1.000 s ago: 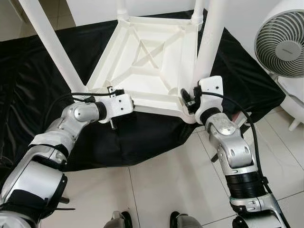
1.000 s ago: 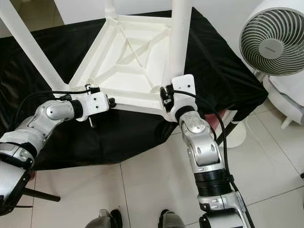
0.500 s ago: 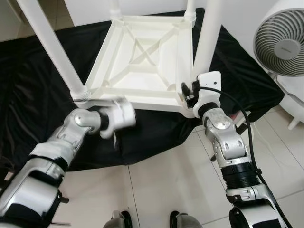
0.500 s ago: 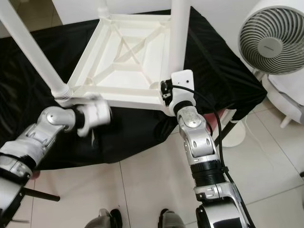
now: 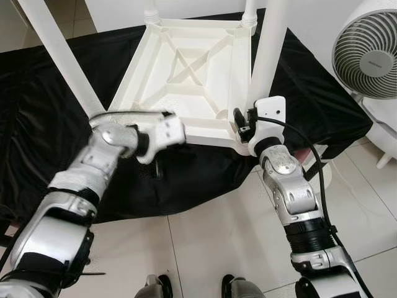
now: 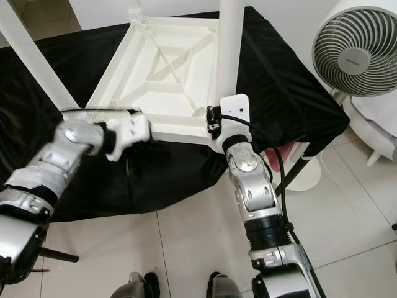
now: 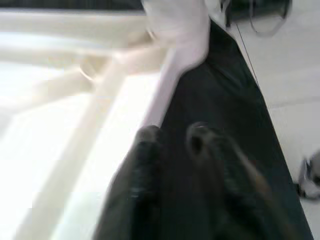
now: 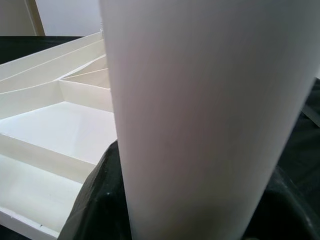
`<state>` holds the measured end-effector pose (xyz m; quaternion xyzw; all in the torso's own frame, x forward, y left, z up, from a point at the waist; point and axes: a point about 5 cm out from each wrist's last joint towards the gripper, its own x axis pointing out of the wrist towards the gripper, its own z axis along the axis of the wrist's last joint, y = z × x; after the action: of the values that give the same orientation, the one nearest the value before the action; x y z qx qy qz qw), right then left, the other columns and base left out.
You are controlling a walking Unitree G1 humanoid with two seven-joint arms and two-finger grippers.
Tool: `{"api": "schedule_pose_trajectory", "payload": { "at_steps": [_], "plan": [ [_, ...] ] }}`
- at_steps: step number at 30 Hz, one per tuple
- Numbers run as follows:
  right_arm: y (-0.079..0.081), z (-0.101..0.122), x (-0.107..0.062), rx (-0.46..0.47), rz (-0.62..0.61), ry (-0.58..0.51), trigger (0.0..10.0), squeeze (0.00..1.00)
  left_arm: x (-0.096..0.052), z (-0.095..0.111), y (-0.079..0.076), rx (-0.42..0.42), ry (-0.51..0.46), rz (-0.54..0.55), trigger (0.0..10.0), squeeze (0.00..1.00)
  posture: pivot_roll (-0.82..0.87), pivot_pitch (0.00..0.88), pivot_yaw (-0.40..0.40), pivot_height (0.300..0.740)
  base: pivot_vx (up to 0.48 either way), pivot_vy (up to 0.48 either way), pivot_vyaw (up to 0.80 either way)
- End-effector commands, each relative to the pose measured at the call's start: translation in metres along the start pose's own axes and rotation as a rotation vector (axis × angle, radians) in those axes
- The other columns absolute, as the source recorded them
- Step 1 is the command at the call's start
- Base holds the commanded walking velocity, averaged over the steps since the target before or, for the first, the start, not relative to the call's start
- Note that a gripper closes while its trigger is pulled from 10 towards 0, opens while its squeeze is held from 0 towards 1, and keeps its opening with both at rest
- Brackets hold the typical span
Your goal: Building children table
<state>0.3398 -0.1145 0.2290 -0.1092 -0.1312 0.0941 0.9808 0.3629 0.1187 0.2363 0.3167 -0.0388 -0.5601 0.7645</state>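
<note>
Your upturned table (image 5: 186,74) lies on the black cloth (image 5: 37,124) with its legs screwed in. The right gripper (image 5: 243,124) clasps the near-right leg (image 5: 265,56) — the left gripper (image 7: 170,142), slightly parted and empty, hovers beside the near edge. Next, check the near-left leg (image 5: 59,56) for tightness.
</note>
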Motion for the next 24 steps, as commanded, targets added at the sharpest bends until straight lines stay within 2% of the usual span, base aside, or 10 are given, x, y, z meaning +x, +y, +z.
{"api": "schedule_pose_trajectory", "payload": {
  "at_steps": [1, 2, 3, 4, 8, 12, 13, 14, 19, 24],
  "plan": [
    [0.012, 0.003, -0.003, -0.037, 0.058, -0.025, 10.0, 0.00, -0.020, -0.002, 0.027, -0.055, -0.027, 0.575, 10.0, 1.00, -0.11, 0.160, 0.078, 0.740, 0.000, 0.000, 0.00],
    [0.011, 0.003, -0.002, -0.037, 0.056, -0.025, 10.0, 0.21, -0.027, 0.000, 0.029, -0.098, -0.060, 0.612, 10.0, 1.00, -0.11, 0.160, 0.078, 0.740, 0.000, 0.000, 0.00],
    [0.011, 0.003, -0.002, -0.036, 0.055, -0.025, 10.0, 0.84, -0.032, 0.001, 0.030, -0.127, -0.081, 0.632, 10.0, 0.83, -0.11, 0.160, 0.078, 0.740, 0.000, 0.000, 0.00],
    [0.010, 0.003, -0.002, -0.017, 0.064, -0.023, 10.0, 1.00, -0.037, 0.001, 0.031, -0.151, -0.099, 0.660, 10.0, 0.00, -0.10, 0.157, 0.083, 0.740, 0.000, 0.000, 0.00],
    [0.010, 0.006, -0.004, 0.028, 0.101, -0.033, 10.0, 1.00, -0.048, 0.000, 0.030, -0.236, -0.143, 0.741, 10.0, 0.00, -0.10, 0.153, 0.081, 0.740, 0.000, 0.000, 0.00],
    [0.011, 0.008, -0.005, 0.046, 0.123, -0.039, 10.0, 1.00, -0.050, 0.000, 0.029, -0.254, -0.154, 0.756, 10.0, 0.00, -0.10, 0.153, 0.081, 0.740, 0.000, 0.000, 0.00],
    [0.012, 0.010, -0.006, 0.057, 0.145, -0.047, 10.0, 0.81, -0.051, 0.001, 0.028, -0.276, -0.162, 0.769, 10.0, 0.00, -0.10, 0.152, 0.079, 0.740, 0.000, 0.000, 0.00],
    [0.010, 0.018, -0.010, 0.081, 0.175, -0.084, 10.0, 0.00, -0.053, 0.001, 0.024, -0.337, -0.192, 0.798, 10.0, 0.00, -0.09, 0.151, 0.078, 0.740, 0.000, 0.000, 0.00],
    [-0.004, 0.035, -0.020, 0.109, 0.138, -0.168, 10.0, 0.00, -0.055, 0.003, 0.008, -0.453, -0.240, 0.833, 10.0, 0.00, -0.10, 0.145, 0.072, 0.740, 0.000, 0.000, 0.00],
    [-0.015, 0.039, -0.027, 0.098, 0.066, -0.189, 10.0, 0.00, -0.055, 0.006, 0.002, -0.474, -0.242, 0.843, 10.0, 0.00, -0.10, 0.137, 0.067, 0.740, 0.000, 0.000, 0.00]
  ]
}}
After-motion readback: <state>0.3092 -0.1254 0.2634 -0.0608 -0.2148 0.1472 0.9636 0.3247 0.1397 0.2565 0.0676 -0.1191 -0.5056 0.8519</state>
